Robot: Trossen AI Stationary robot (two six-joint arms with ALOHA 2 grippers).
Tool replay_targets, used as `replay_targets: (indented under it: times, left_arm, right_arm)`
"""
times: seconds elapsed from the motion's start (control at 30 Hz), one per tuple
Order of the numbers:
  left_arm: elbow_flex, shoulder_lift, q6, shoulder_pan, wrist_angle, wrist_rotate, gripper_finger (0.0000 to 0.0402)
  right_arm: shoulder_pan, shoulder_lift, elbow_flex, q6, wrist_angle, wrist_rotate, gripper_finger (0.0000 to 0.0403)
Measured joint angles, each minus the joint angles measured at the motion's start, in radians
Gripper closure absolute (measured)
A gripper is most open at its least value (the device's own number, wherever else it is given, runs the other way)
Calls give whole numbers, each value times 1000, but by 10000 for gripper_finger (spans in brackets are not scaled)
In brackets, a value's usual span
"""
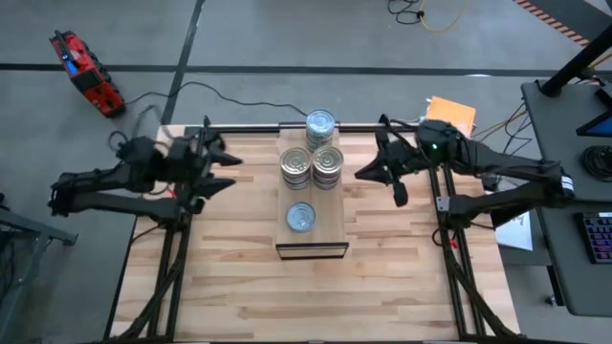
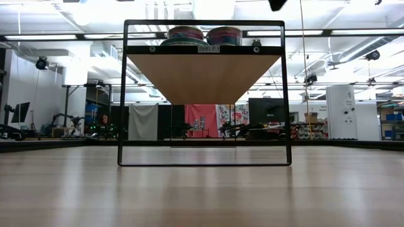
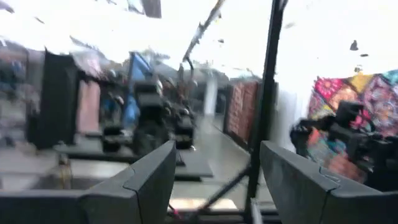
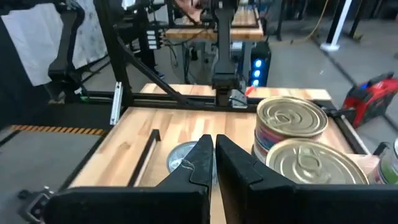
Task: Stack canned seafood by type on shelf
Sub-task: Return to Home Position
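The shelf [image 1: 328, 229] is a narrow pale plank on a black frame [image 2: 205, 104] in the middle of the table. On it stand the canned seafood: a pale blue-topped stack [image 1: 320, 124] at the far end, two stacks [image 1: 296, 168] [image 1: 328, 164] side by side, and a pale blue-topped tin [image 1: 301, 218] toward the near end. The right wrist view shows the gold ringed tops [image 4: 291, 118] [image 4: 311, 163] and the pale tin [image 4: 180, 157]. My left gripper [image 1: 229, 172] hovers open, left of the shelf, with nothing between its fingers [image 3: 217, 155]. My right gripper [image 1: 361, 175] hovers shut, right of the stacks [image 4: 213, 149].
An orange box [image 1: 449, 113] lies just past the table's far right corner. A red tool [image 1: 86, 72] lies on the floor at the far left. A desk with a keyboard [image 1: 598, 234] stands to the right. The near half of the tabletop [image 1: 306, 296] is bare wood.
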Motion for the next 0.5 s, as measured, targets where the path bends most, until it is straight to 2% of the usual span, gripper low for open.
replay_targets:
  times: [0.1,0.33,0.5]
  left_arm:
    - [-112,-125,43,0,54,-14,184]
    - [-314,-376,122,0,52,-26,184]
    - [-483,-567,160,0,62,-73,184]
  right_arm:
    - [0,-80,-137,-20,106,8,392]
    - [0,-230,-449,-12,384,16,392]
    - [-1,-325,-607,46,508,48,392]
